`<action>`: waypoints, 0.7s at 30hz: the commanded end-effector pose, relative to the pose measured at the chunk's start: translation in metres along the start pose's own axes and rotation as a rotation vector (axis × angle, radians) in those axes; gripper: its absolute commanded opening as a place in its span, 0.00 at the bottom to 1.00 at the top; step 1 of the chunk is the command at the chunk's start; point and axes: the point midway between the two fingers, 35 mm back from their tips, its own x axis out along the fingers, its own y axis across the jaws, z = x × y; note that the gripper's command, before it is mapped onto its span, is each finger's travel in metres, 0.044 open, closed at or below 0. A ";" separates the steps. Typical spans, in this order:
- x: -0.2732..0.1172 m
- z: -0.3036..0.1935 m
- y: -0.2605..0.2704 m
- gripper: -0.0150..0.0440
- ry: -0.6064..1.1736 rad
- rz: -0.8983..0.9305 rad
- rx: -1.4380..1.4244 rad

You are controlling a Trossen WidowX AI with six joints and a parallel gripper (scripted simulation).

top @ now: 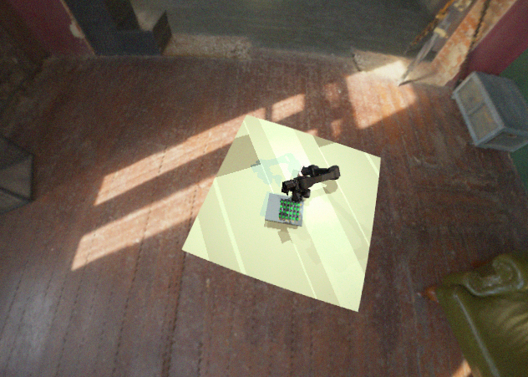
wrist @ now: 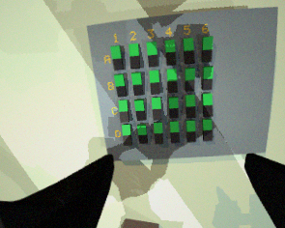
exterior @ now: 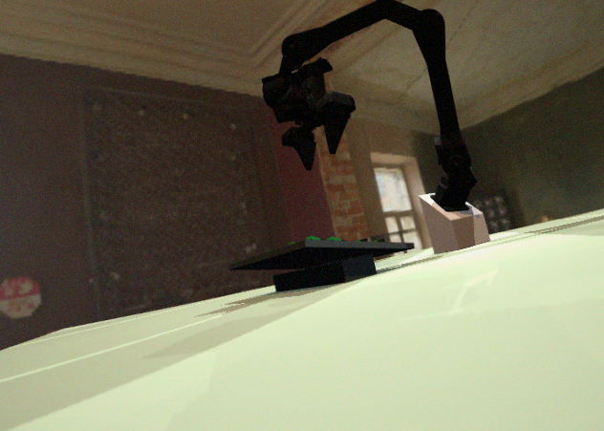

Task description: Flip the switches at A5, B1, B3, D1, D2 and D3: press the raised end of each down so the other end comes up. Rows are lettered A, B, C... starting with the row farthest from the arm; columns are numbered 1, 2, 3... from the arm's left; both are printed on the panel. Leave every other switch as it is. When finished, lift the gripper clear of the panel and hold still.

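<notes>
The grey switch panel (top: 272,207) (exterior: 292,258) (wrist: 243,82) bears rows A to D and columns 1 to 6. In the wrist view, A5 (wrist: 188,44), B1 (wrist: 119,80), B3 (wrist: 155,76), D1 (wrist: 127,129), D2 (wrist: 142,130) and D3 (wrist: 157,128) each show a green far half and a black near half, like the other switches. Which ends are raised I cannot tell surely. My gripper (exterior: 320,161) (wrist: 179,161) is open and empty, well above the panel, touching nothing. In the wrist view its fingertips frame the panel's near edge.
The panel rests on a dark block (exterior: 321,275) on the pale table (top: 230,236). The arm's base (exterior: 453,228) stands behind the panel in the exterior view. Sunlight and shadow stripes cross the table and panel.
</notes>
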 end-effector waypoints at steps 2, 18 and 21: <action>0.011 0.009 -0.006 0.84 -0.001 -0.005 -0.007; 0.124 0.064 -0.032 0.25 -0.037 -0.006 -0.063; 0.131 0.064 -0.032 0.25 -0.043 -0.005 -0.062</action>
